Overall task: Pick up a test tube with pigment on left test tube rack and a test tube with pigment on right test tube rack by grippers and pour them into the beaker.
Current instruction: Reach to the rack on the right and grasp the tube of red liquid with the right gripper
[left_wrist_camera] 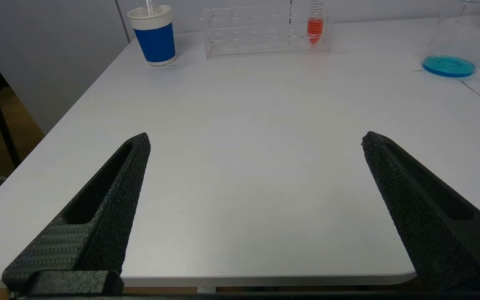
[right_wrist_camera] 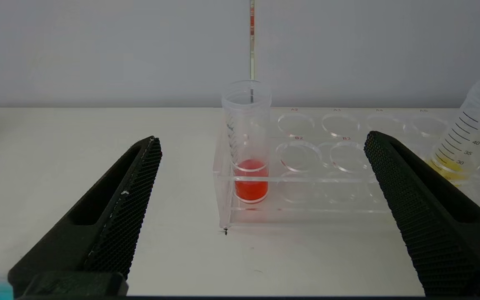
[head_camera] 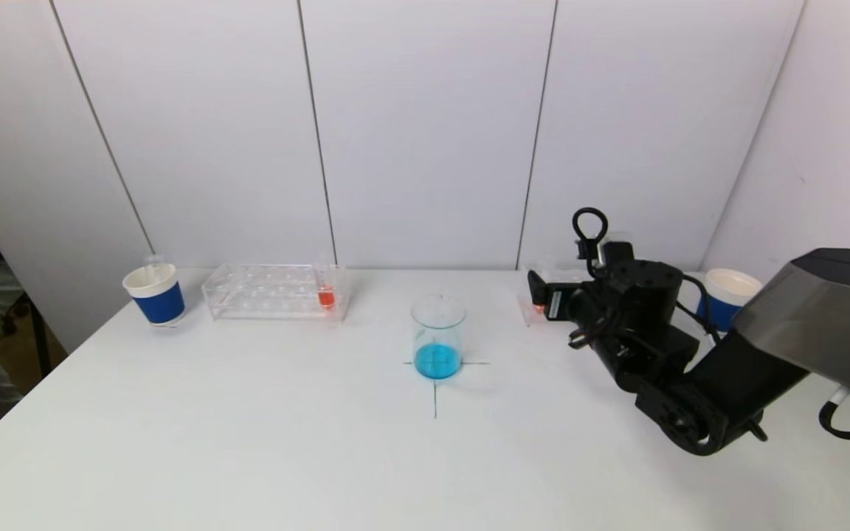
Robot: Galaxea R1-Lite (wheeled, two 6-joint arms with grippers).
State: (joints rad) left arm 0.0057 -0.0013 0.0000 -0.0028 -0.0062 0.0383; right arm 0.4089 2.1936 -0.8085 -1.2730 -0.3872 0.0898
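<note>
Right gripper (right_wrist_camera: 261,141) spread wide, holding nothing — red tube (right_wrist_camera: 248,141) upright in right rack (right_wrist_camera: 348,200) at its 12 o'clock. Left gripper (left_wrist_camera: 256,141) also released. Beaker (head_camera: 437,336) mid-table, left rack (head_camera: 277,291) at its 10 o'clock, contents probably blue liquid

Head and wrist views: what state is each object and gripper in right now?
beaker: upright, blue liquid at the bottom.
left rack tube: upright in rack, holds red pigment.
right rack tube: upright in corner slot, holds red pigment.
yellow tube: tilted in right rack.
left gripper: open, empty, near table edge.
right gripper: open, empty, facing right rack tube.
</note>
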